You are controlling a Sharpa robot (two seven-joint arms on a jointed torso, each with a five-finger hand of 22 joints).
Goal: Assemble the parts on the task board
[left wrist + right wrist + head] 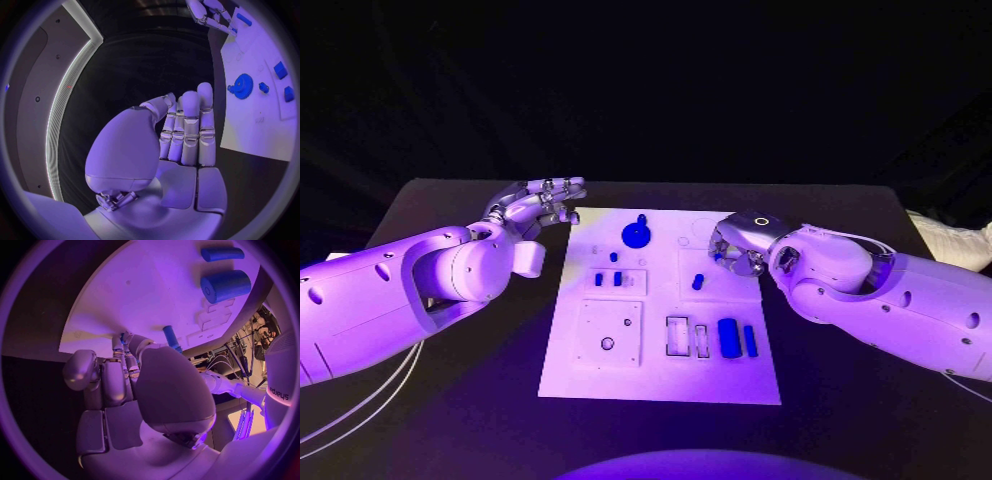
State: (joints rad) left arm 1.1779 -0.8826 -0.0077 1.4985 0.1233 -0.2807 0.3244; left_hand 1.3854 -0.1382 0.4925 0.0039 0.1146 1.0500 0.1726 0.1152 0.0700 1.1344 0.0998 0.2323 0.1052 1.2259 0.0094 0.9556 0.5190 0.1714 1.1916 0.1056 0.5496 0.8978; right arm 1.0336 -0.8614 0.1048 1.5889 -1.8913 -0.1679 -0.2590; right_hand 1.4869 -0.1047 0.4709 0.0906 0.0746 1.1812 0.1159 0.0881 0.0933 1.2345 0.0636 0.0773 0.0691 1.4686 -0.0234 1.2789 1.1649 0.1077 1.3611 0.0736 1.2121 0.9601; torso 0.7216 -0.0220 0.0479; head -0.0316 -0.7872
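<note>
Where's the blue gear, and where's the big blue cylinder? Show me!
blue gear (636,235): head view, on the round middle of the wheel.
big blue cylinder (226,285): right wrist view, on its rounded side.

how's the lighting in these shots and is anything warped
Head view: violet light washes the white task board, black surroundings. Left wrist view: fisheye bends the board's edge; the blue toothed gear stays sharp. Right wrist view: board edge curves; the thick blue cylinder looks enlarged.
</note>
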